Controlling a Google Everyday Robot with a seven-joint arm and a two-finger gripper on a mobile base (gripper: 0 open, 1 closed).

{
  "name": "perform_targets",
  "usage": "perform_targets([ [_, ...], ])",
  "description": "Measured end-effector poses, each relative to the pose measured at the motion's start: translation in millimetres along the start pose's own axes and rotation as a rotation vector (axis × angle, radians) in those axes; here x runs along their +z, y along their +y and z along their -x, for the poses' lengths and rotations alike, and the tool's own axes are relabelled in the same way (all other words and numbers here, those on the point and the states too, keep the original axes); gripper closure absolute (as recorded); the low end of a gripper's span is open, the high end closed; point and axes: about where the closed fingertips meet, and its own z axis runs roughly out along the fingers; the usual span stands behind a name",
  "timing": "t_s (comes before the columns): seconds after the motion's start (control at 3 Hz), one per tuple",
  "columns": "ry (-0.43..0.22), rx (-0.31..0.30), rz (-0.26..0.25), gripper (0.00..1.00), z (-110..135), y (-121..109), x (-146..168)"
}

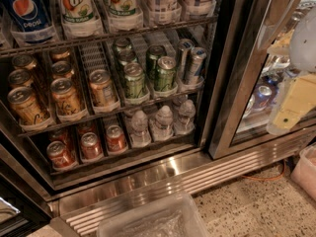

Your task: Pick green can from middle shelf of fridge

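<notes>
Standing silver-lidded on the middle shelf (81, 118), the green can (134, 80) looks pale; speckled floor (247, 206) below; gripper (292, 106) seemingly at right, grip unclear.

From here the pale yellow-and-white gripper (290, 107) is only a blurred shape at the right edge, in front of the stainless steel fridge's (163, 174) glass door (234, 98), and partly cut off. The top-shelf soda cans (74, 6) lose their upper halves to the top edge. On the wire middle shelf (148, 100), the rear light green cans (122, 46) sit half hidden behind the front ones. A clear plastic bin (153, 221) at the bottom is smeared and cropped.
</notes>
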Motion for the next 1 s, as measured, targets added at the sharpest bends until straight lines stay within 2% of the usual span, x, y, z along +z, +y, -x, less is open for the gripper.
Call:
perform_targets([
  [0.33,-0.094,-0.002,-0.003,0.00,4.7,14.8,18.8],
  [1.0,-0.403,-0.038,0.004,0.00,22.0,43.7,68.8],
])
